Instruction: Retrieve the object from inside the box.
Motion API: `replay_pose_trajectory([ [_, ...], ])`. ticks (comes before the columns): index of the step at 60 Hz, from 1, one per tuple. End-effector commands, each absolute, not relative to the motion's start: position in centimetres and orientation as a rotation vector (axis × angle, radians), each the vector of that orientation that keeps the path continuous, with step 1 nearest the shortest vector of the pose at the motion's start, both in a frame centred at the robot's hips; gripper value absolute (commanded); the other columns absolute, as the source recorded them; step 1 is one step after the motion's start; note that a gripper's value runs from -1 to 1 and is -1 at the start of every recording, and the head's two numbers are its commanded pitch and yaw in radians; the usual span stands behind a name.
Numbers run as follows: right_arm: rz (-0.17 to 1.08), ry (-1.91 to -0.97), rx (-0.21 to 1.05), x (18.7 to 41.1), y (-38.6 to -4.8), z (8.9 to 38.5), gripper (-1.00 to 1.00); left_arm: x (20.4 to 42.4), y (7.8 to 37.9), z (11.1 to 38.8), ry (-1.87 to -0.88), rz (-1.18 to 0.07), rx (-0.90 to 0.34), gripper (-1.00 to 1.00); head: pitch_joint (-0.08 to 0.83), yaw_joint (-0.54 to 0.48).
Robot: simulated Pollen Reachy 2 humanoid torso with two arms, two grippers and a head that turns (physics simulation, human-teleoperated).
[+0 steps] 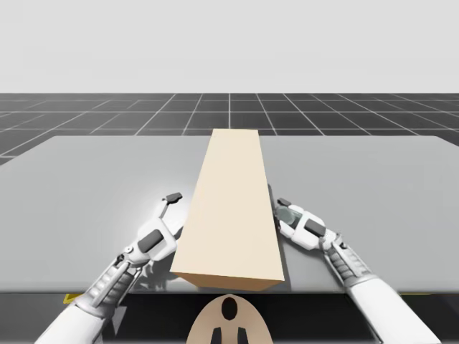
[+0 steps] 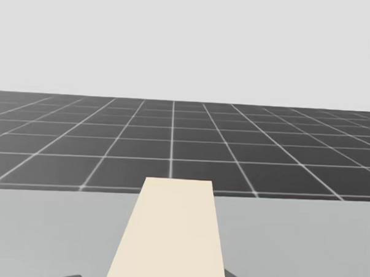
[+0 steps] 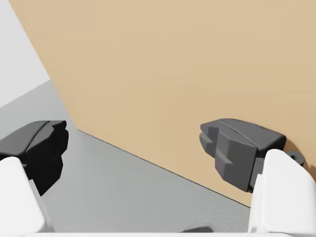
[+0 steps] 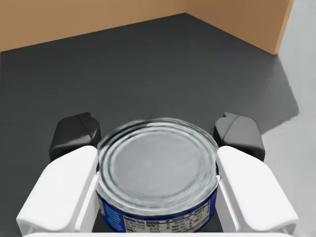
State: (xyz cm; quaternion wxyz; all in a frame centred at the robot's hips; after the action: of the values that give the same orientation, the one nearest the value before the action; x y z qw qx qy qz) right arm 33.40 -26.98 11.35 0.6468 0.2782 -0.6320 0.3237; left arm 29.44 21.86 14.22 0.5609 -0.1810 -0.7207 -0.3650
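Can: a short round metal can (image 4: 158, 165) with a ribbed silver lid and a blue printed label sits upright between the fingers of my right gripper (image 4: 157, 136).
Right fingers: they are closed on the can, one white pad pressing each side, the dark tips reaching just past the lid.
Can's place: in the high view the can (image 1: 286, 213) and my right gripper (image 1: 285, 211) are just beside the right wall of the long tan cardboard box (image 1: 233, 208).
Ahead of the can: I see a dark grey surface running up to tan walls.
Left gripper (image 3: 140, 148): the fingers are spread wide with nothing between them. One dark tip is close to the box (image 3: 173, 64) wall, the other over the grey counter (image 1: 86, 186).
Box: it lies lengthwise down the middle of the counter, between my two arms.
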Motion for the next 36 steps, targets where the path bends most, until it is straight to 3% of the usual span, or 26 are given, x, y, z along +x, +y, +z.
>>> replay_pose_trajectory([
  [1, 0.683, -1.536, 0.504, 32.7, -31.4, 14.2, 1.00, 29.4, 21.1, 14.6, -1.719, -0.866, -0.475, -1.00, 0.102, -0.05],
  [21, 0.625, -1.674, 0.290, 33.9, -35.7, 20.5, 1.00, 29.5, 21.4, 14.6, -1.724, -0.860, -0.468, -1.00, 0.090, -0.04],
  [36, 0.542, -1.816, 0.127, 34.8, -38.1, 27.0, 1.00, 29.6, 21.6, 14.7, -1.727, -0.855, -0.463, -1.00, 0.084, -0.04],
])
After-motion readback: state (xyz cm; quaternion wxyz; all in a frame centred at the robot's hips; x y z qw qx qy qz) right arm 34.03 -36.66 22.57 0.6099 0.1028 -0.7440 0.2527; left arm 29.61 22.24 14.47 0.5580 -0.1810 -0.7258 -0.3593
